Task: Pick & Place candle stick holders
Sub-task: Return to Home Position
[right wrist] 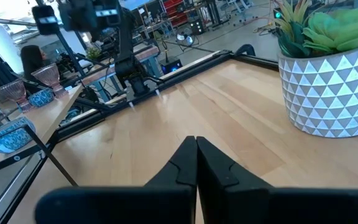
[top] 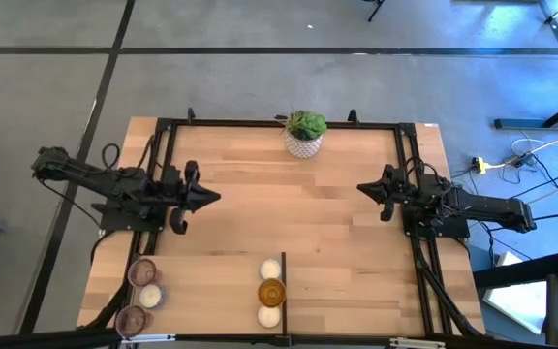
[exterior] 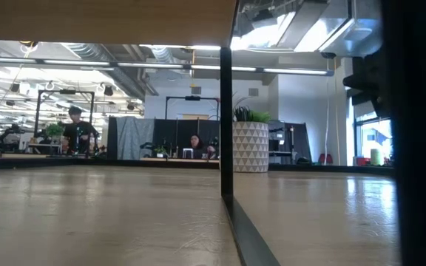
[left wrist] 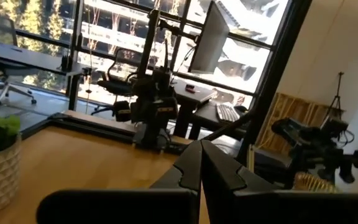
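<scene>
Several candle stick holders stand on a raised wooden shelf near the table's front edge. Two pinkish glass ones (top: pixel 143 271) (top: pixel 132 318) and a pale one (top: pixel 150 296) form a group at the front left. Two white ones (top: pixel 271 269) (top: pixel 269 315) with an amber one (top: pixel 271 291) between them make a row at the front middle. My left gripper (top: pixel 213 197) (left wrist: pixel 202 163) hangs shut over the table's left part and holds nothing. My right gripper (top: pixel 361 187) (right wrist: pixel 196 142) is shut over the right part and also holds nothing. Both point level toward the table's middle, far from the holders.
A white patterned pot with a green plant (top: pixel 304 134) (right wrist: pixel 328 87) stands at the middle of the far edge. A thin black bar runs level beside the middle row of holders. A black frame (top: pixel 260 123) runs around the table.
</scene>
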{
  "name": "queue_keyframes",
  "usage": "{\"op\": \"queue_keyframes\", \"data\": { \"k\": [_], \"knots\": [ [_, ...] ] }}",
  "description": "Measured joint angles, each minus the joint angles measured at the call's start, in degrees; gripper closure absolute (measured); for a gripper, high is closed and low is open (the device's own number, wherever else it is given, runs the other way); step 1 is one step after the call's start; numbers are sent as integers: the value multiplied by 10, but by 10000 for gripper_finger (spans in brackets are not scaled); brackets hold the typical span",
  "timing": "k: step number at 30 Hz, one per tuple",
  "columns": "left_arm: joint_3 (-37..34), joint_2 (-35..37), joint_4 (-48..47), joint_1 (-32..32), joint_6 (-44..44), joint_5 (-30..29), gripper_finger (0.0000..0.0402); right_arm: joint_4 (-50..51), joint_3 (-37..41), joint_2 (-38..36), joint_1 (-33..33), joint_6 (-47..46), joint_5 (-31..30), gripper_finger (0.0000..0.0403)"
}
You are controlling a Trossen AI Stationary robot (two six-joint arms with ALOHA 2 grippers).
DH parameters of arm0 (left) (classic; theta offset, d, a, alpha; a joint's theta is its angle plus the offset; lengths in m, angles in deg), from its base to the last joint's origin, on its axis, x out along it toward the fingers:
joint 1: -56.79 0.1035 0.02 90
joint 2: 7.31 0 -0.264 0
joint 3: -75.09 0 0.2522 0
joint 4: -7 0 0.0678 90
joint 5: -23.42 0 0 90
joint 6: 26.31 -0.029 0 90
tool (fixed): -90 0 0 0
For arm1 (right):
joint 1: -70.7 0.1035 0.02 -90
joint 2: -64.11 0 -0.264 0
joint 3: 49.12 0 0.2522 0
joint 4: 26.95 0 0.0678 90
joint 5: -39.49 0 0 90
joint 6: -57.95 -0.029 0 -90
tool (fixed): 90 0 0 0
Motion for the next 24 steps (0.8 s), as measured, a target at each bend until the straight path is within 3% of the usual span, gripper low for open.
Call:
{"op": "queue_keyframes", "data": {
  "k": [8,16,24],
  "knots": [
    [-114,141,-11,-11,-6,-20,400,0,0,0,0,0,0,402],
    [-176,251,-15,-10,-139,-42,400,0,0,0,0,0,0,402],
    [-237,318,-36,-10,-121,-28,400,0,0,0,0,0,0,402]
  ]
}}
